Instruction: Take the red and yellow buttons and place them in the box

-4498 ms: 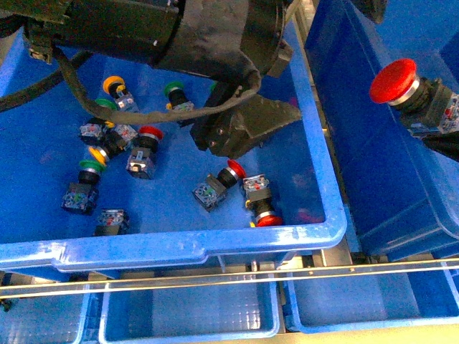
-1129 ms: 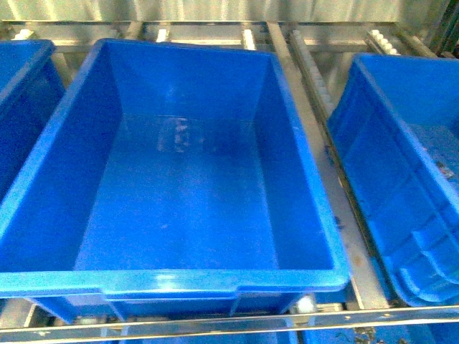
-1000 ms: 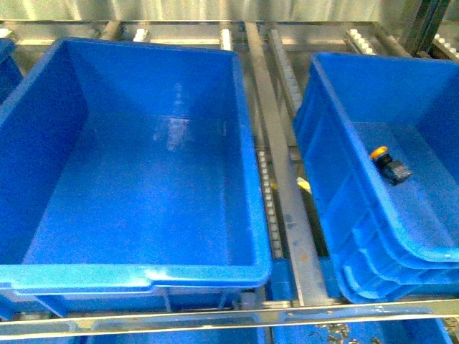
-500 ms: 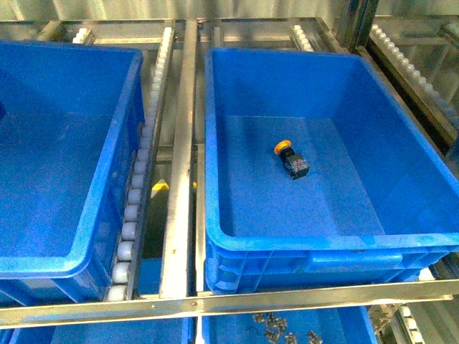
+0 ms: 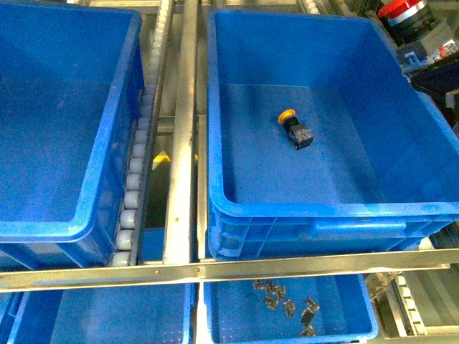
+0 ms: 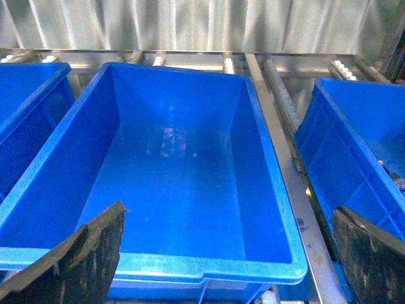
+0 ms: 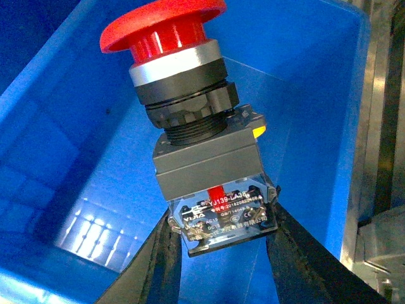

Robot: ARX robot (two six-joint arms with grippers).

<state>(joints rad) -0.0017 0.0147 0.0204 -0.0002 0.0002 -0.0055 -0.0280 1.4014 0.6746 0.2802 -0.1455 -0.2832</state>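
Note:
My right gripper [image 7: 221, 253] is shut on the clear base of a red button [image 7: 183, 107], which stands cap-up between the fingers. In the front view the same red button [image 5: 406, 13] hangs at the far right corner of the box [image 5: 323, 212], with the right gripper [image 5: 439, 56] beside it. The box [image 7: 76, 158] is a deep blue crate, and a yellow button [image 5: 295, 130] lies on its floor. A sliver of that yellow cap [image 7: 258, 132] shows behind the held button. My left gripper [image 6: 228, 253] is open above another blue crate [image 6: 209, 267], holding nothing.
A second deep blue crate [image 5: 93, 215] stands left of the box, past a metal roller rail [image 5: 179, 143]. Below the front rail [image 5: 229, 271] sit shallow blue trays; one [image 5: 358, 326] holds several small dark parts. A further crate [image 6: 354, 158] flanks the left wrist's crate.
The front view has shifted so the box sits slightly higher. The red button in my right gripper has come into view at the box's far right corner.

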